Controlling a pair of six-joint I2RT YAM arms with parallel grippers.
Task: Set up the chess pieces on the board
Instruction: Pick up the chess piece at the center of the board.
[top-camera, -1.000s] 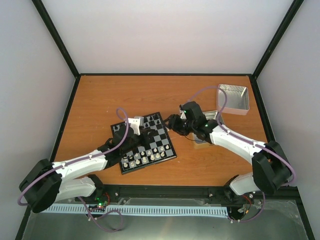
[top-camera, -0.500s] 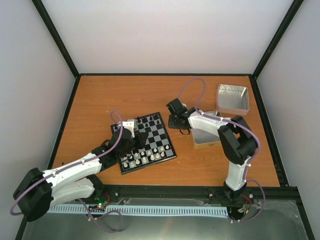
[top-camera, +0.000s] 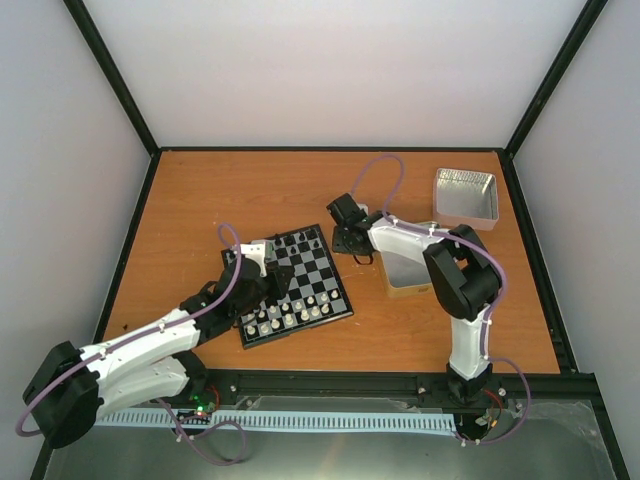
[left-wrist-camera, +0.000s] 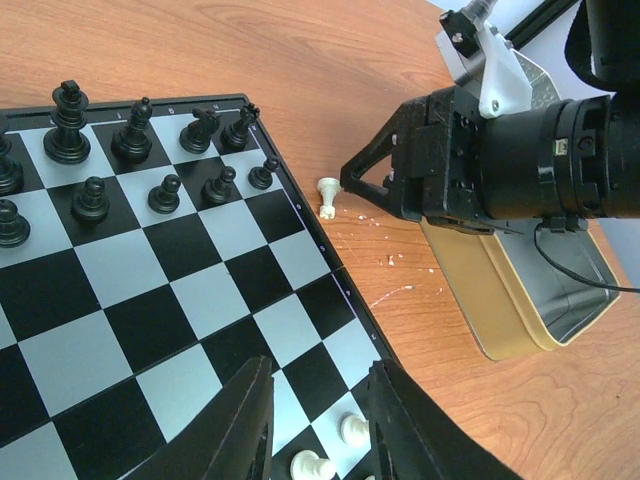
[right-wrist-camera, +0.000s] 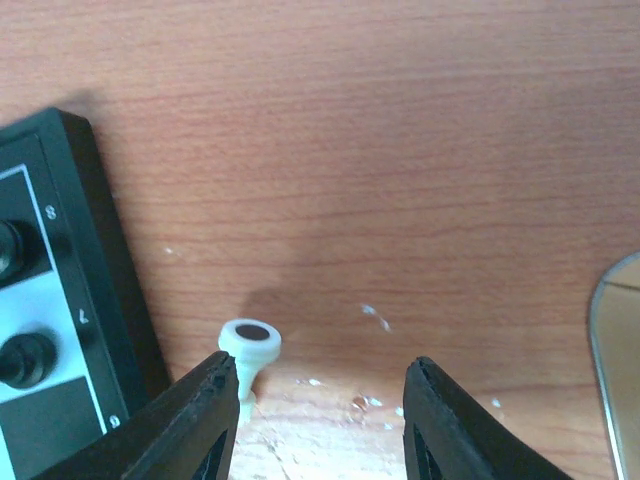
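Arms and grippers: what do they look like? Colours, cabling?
White shells and black joints on the left arm and right arm, a purple cable looping along each. The left gripper and right gripper are all black, with tapered fingers.

White arms (top-camera: 140, 345) with black joints (top-camera: 455, 285), purple cables (top-camera: 385, 158) and black fingers (right-wrist-camera: 200, 420).

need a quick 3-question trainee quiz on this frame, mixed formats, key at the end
1. True or false: a white piece lies on the table, off the board.
2. The right gripper is: A) open, close to that piece; B) shut on it; C) shut on nothing.
3. Which gripper is over the board?
Key: 1 true; 2 A; 3 the left gripper.
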